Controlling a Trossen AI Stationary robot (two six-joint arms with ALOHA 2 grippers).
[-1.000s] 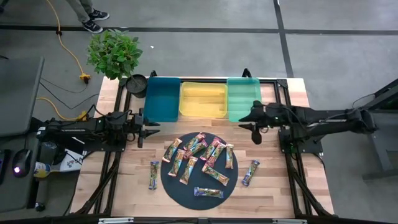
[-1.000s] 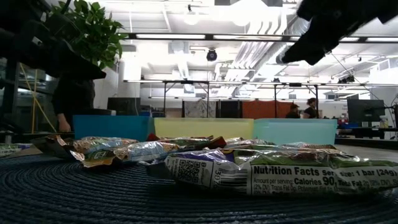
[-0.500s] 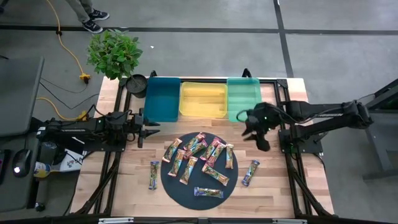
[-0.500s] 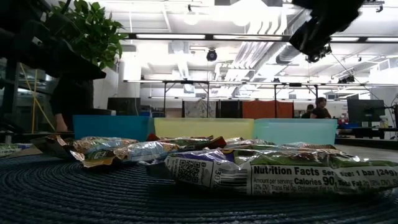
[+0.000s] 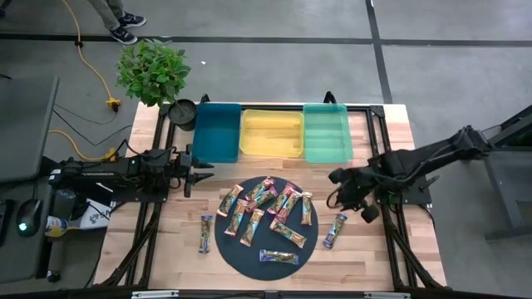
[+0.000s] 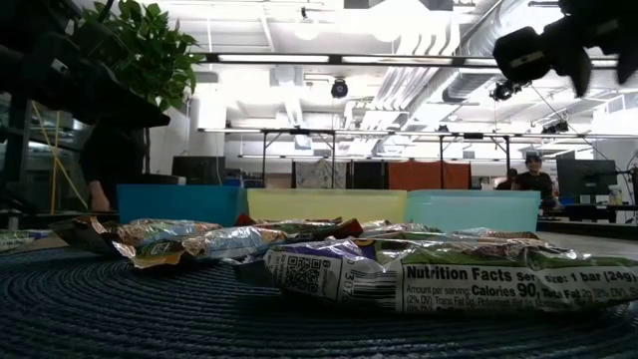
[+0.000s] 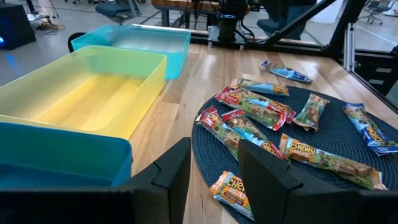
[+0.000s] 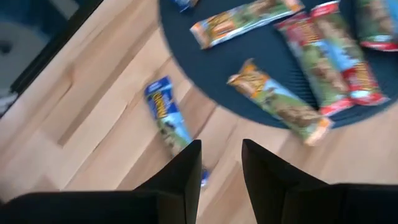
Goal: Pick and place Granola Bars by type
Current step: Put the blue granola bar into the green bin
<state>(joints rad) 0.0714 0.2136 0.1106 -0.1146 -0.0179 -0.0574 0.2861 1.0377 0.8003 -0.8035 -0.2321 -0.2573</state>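
The counter (image 5: pixel 179 249) carried a round dark mat (image 5: pixel 268 264) with most of the bars (image 5: pixel 268 212) scattered on it, and three trays along the far edge, blue (image 5: pixel 217 133), yellow (image 5: pixel 271 133) and green (image 5: pixel 326 133), all looking bare, so by my judgement the sorting had hardly begun and the step in hand was the reach for a first bar. The right gripper (image 8: pixel 221 163) hung over the counter just off the mat's right side, fingers a little apart and holding nothing, above a blue bar (image 8: pixel 168 119) lying alone on the wood. The next move probably called for lowering onto that bar, lining the fingers across its narrow width, closing, then carrying it to whichever tray takes that type. The left gripper (image 7: pixel 211 168) waited at the counter's left beside the blue tray, fingers apart and bare. A second blue bar (image 5: pixel 205 233) lay off the mat's left edge. A potted plant (image 5: pixel 152 71) stood on the counter's far left corner, right beside the blue tray. On the mat several bars overlapped, which could hamper clean single picks there; the lone bar had open wood around it.
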